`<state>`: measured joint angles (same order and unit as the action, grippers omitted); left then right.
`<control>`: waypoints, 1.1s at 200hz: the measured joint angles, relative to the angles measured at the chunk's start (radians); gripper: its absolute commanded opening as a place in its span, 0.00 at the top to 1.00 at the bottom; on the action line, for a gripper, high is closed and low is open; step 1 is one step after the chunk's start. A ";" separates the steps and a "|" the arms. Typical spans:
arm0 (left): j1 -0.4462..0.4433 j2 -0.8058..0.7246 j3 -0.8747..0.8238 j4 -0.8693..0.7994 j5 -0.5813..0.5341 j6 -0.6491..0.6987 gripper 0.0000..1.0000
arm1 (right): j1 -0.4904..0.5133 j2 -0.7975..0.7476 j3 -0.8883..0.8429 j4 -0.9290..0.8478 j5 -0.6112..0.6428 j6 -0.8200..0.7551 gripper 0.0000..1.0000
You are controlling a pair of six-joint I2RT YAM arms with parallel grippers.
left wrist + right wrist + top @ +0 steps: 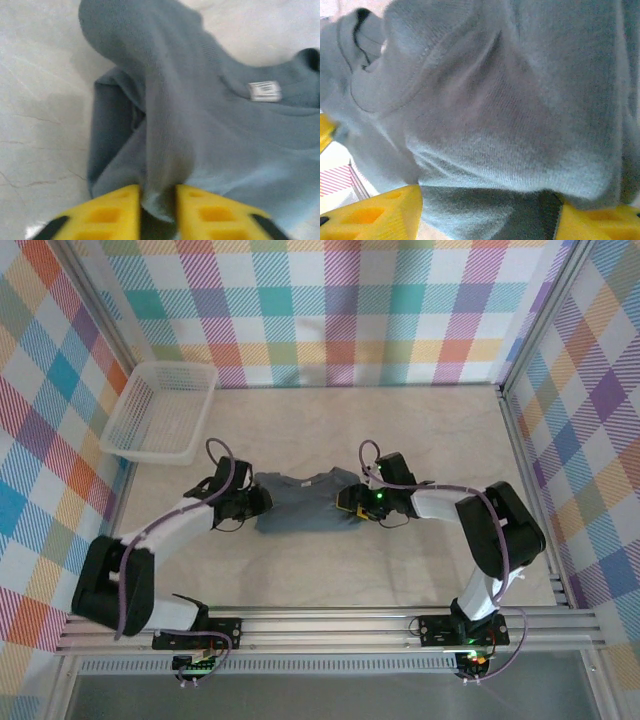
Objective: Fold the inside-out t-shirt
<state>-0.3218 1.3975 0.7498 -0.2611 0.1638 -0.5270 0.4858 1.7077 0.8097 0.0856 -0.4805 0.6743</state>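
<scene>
The left gripper [157, 212] is clenched on a raised ridge of the t-shirt [235, 145], which spreads ahead of it on the table [40, 100]. The right gripper [487, 215] stands wide, with cloth bulging unpinched between its jaws. It likely needs a firm bite before both lift evenly.

neck tag [264, 91] print too blurred to read, t-shirt [510, 115] cropped at edges, right tool [487, 215] fingers cut off
</scene>
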 measured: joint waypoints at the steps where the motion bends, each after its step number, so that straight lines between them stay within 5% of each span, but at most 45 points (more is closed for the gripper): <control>1: 0.002 0.005 0.000 -0.001 0.000 -0.001 0.80 | 0.000 0.000 0.000 0.000 0.000 0.000 0.36; 26: 0.043 0.073 -0.003 -0.002 0.003 -0.044 0.77 | 0.000 -0.065 -0.037 -0.016 0.014 0.000 0.36; 74: 0.052 0.019 -0.008 -0.039 -0.002 -0.069 0.45 | 0.000 -0.284 -0.058 -0.080 0.053 0.040 0.30; 91: 0.052 -0.058 -0.009 -0.043 0.005 -0.080 0.44 | -0.002 -0.406 -0.089 -0.082 0.104 0.082 0.12; 117: 0.032 -0.033 -0.009 0.040 0.069 -0.112 0.45 | -0.028 -0.548 -0.150 -0.103 0.193 0.147 0.00; 163: -0.207 0.294 0.138 0.160 0.106 -0.175 0.49 | -0.157 -0.679 -0.203 -0.202 0.275 0.217 0.00; 220: -0.419 0.834 0.786 0.333 0.099 -0.260 0.50 | -0.385 -0.766 -0.263 -0.270 0.182 0.253 0.00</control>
<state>-0.7406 2.2318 1.5360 0.0715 0.2630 -0.7872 0.1009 0.9417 0.5468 -0.1844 -0.2985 0.9268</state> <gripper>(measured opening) 0.502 0.996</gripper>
